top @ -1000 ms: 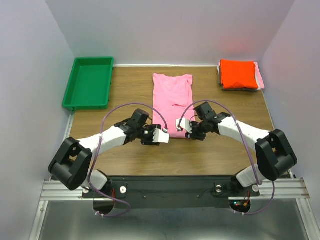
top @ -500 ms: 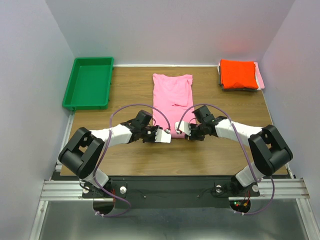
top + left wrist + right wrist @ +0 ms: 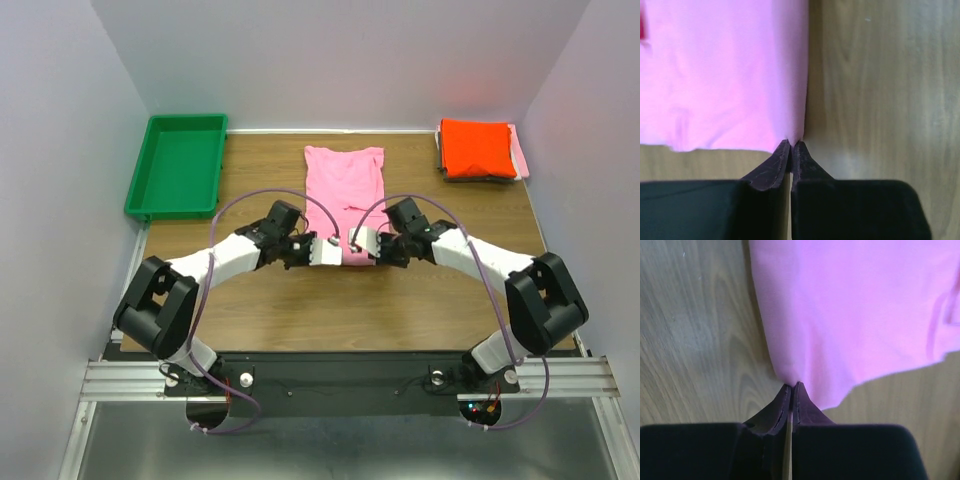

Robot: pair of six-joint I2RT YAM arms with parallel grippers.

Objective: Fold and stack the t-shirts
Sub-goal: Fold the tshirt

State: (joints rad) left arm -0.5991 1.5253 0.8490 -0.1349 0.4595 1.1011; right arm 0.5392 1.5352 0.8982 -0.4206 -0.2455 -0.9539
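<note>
Lengthwise, the pink t-shirt lies folded narrow and smooth.

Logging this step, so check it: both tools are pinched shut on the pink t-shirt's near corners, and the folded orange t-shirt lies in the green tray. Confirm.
One error: the orange t-shirt lies at the far right corner of the table, not in the green tray; the top view shows it. The rest stands.

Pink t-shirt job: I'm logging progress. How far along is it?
Done: folded stack, orange-red tee on top, far right. In hand: left gripper and right gripper pinch the near corners of the pink t-shirt, a long strip. Left: fold it shorter, add to stack.
</note>
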